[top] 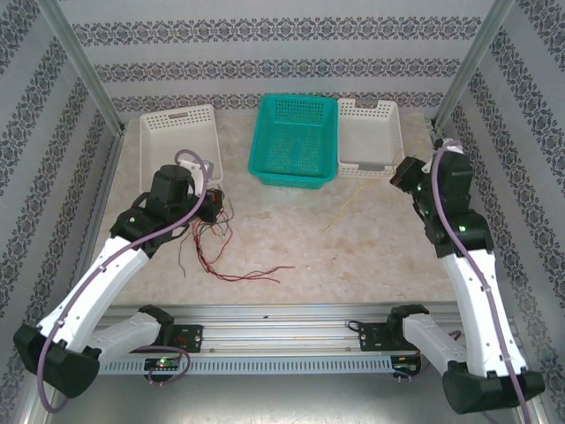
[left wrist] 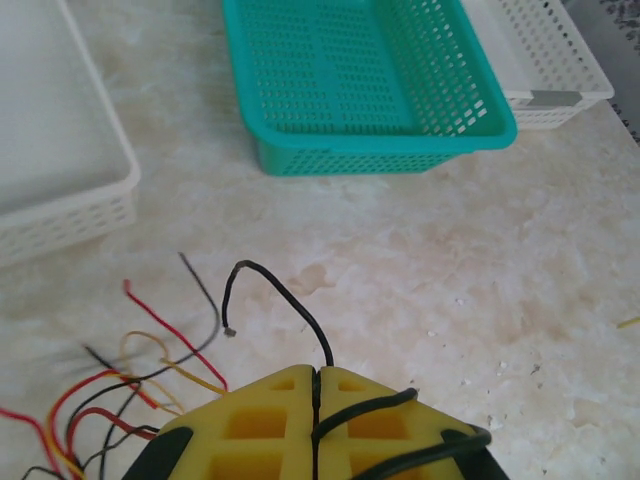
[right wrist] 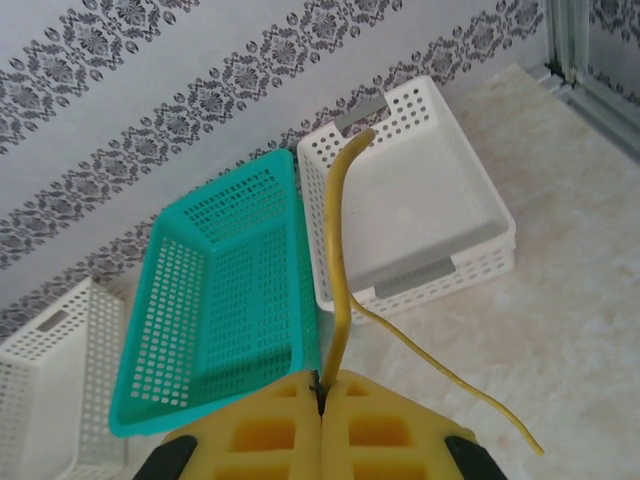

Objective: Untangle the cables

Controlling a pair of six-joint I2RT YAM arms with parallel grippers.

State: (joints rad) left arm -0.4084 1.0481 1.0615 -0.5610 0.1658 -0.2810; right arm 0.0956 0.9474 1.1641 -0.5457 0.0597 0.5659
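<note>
Pinched shut, the left jaws hold a black wire (left wrist: 285, 295) and the right jaws a yellow wire (right wrist: 338, 250), apparently isolating each from the eight-o'clock tangle (top: 216, 256).

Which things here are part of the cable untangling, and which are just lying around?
Job: tangle of thin red, black and yellow-tan wires; thin black wire in left gripper; thin yellow wire in right gripper.
Lying about: teal plastic mesh basket; left white plastic basket; right white plastic basket.

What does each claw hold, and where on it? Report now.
The left claw pinches a black wire near one end; the right claw pinches a yellow wire partway along.
</note>
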